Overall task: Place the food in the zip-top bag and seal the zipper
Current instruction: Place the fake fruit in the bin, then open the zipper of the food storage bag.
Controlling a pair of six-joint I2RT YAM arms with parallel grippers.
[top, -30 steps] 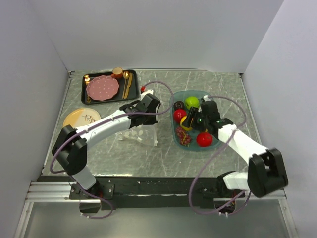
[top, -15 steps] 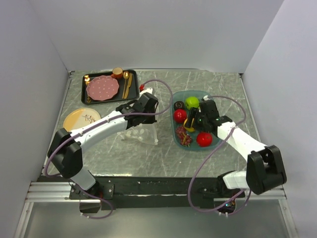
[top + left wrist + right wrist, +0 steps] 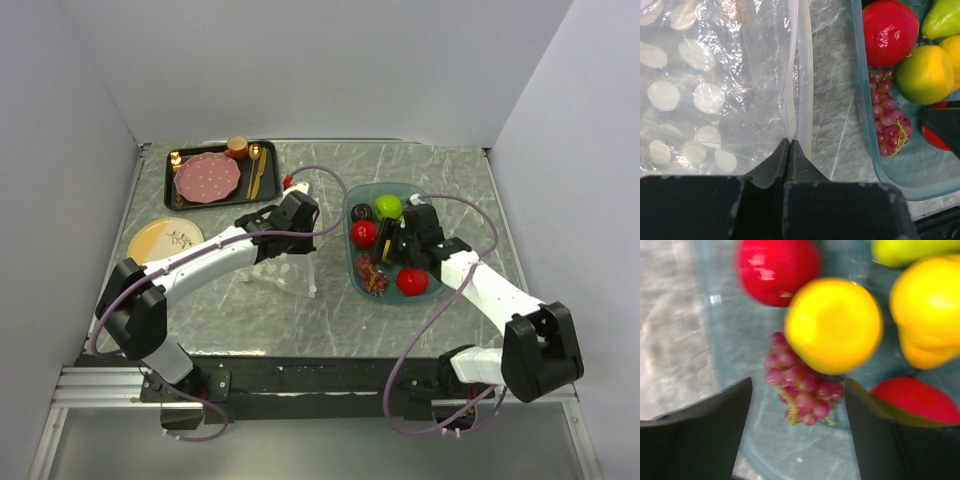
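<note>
**Left hand (image 3: 789, 143) clamped on the bag (image 3: 715, 75), right hand (image 3: 797, 390) loose over the fruit (image 3: 832, 325)**

The grey marbled tabletop (image 3: 420, 170) carries everything. The left arm (image 3: 200, 262) reaches across its middle. The right arm (image 3: 480, 285) bends in over the teal oval tray (image 3: 349, 215) on the right side. The clear, crinkly bag sits just left of that tray, under the left hand. A black tray (image 3: 270, 185) and a yellow plate (image 3: 165, 238) sit at the far left, well apart from the bag.

All the fruit is in the teal tray and none is in the bag. It includes two red balls (image 3: 363, 232), a green one (image 3: 388, 206), a dark brown ball (image 3: 360, 211) and a dark red bunch of grapes (image 3: 800, 390).

The right hand hovers over a yellow fruit with its fingers spread wide, grasping nothing. The left hand is clenched, its fingertips meeting on the bag's edge at the white zipper (image 3: 804, 75), which runs straight away from the tips.
</note>
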